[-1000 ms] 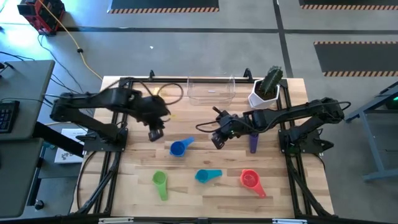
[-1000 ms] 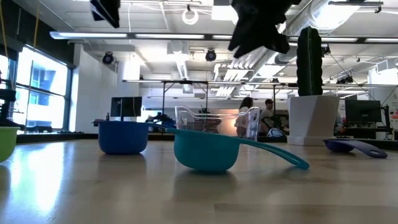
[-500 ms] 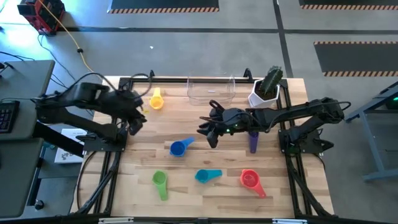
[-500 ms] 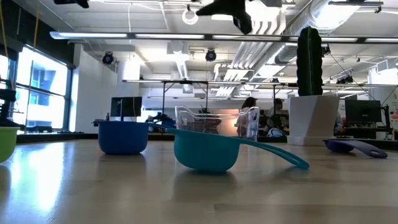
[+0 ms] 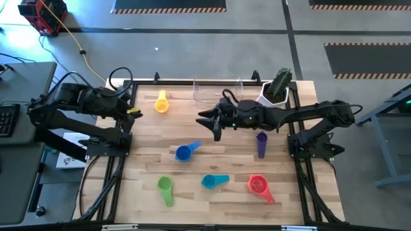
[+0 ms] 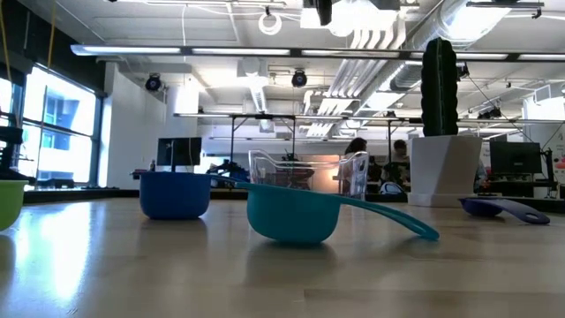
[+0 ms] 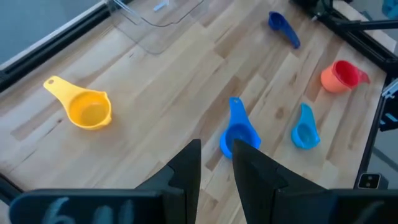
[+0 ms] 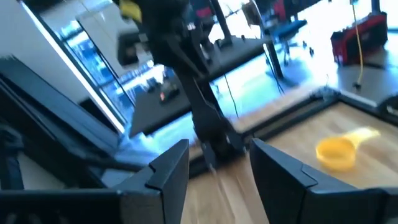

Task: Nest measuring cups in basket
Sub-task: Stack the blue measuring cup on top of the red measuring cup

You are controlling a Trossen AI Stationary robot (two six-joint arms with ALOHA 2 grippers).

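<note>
Several measuring cups lie apart on the wooden table: yellow [image 5: 160, 102], blue [image 5: 185, 152], green [image 5: 166, 188], teal [image 5: 214, 181], red [image 5: 259, 185] and purple [image 5: 261, 144]. I see no orange one. The clear basket [image 5: 218, 92] stands empty at the far edge. My left gripper [image 5: 133, 112] is open, drawn back over the table's left edge, left of the yellow cup [image 7: 87, 109]. My right gripper [image 5: 214, 128] is open and raised above mid-table, between the basket and the blue cup, pointing toward the table's left side.
A white pot with a green cactus [image 5: 275, 90] stands right of the basket at the far right corner. The black frame rails run along the table's edges. Bare wood lies between the basket and the cups. People show in the room behind [image 6: 362, 150].
My left gripper has drawn back from mid-table toward the table's left edge, and the yellow cup now shows lying near the far left. My right gripper has risen and moved toward the far edge and left, tipping up to point level. No cup has moved.
</note>
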